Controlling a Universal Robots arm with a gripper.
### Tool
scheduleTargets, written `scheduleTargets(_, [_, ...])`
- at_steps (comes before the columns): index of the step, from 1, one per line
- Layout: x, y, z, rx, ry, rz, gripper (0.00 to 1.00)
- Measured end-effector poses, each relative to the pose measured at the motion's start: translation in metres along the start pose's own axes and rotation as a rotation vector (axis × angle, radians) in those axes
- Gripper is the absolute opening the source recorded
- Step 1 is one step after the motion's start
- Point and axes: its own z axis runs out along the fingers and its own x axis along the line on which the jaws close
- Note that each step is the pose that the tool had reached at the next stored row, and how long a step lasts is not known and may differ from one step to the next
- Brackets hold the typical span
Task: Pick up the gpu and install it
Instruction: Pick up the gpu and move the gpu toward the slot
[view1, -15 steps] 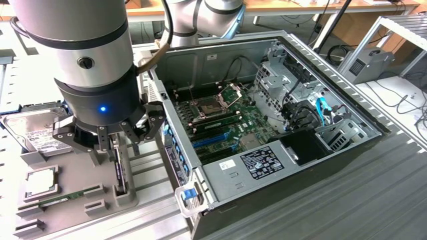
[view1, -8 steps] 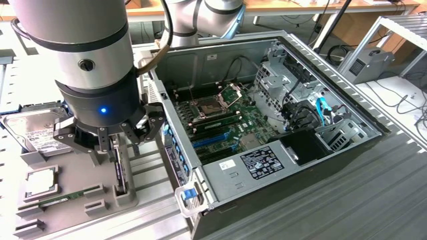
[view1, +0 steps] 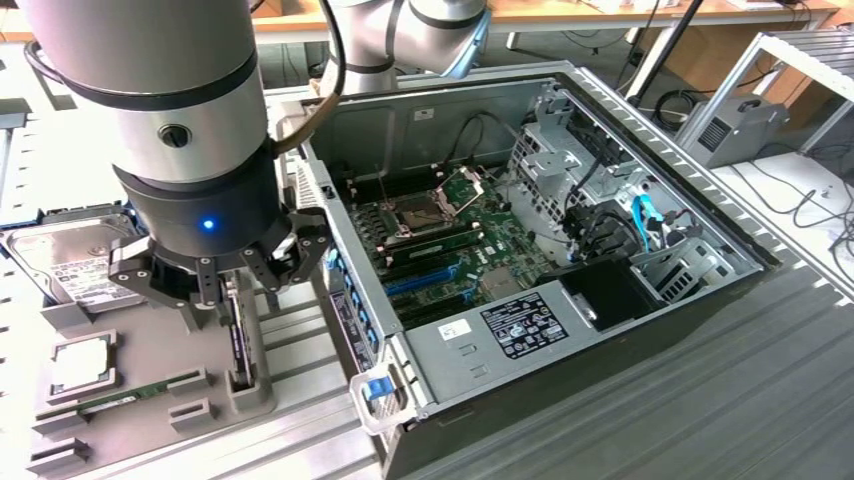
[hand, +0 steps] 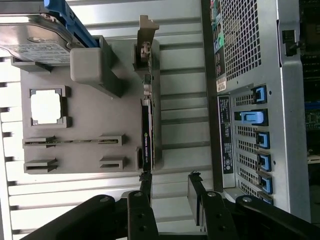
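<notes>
The gripper (view1: 230, 292) hangs directly over the grey holder tray (view1: 147, 345), which sits beside the open computer case (view1: 561, 330), on the exterior view's left. Its claw is part open and has hold of nothing. In the wrist view the two black fingers (hand: 195, 192) stand apart, with the slatted table (hand: 175, 165) showing between them. The gpu (hand: 148, 135) stands on its long edge in a slot on the side of the tray nearest the case. Its silver end bracket (hand: 145, 47) is at the end away from the fingers. The card's dark edge runs lengthwise below the gripper, and one finger lines up with the card's near end — whether it touches, I cannot tell. Also at the tray are a hard drive (view1: 67, 262) with a white label, a square processor chip (view1: 83, 358) in its own pocket, and a narrow green memory stick (view1: 123, 397) — all apart from the card. The case lies on its side with the panel off and the motherboard (view1: 447, 245) exposed. Blue tabs (hand: 260, 117) line its rear expansion openings.
</notes>
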Motion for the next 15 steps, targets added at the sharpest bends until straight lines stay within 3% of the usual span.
scheduleTargets(15, [0.0001,-0.0002,0.0046,0.0000,0.0000,0.000,0.42])
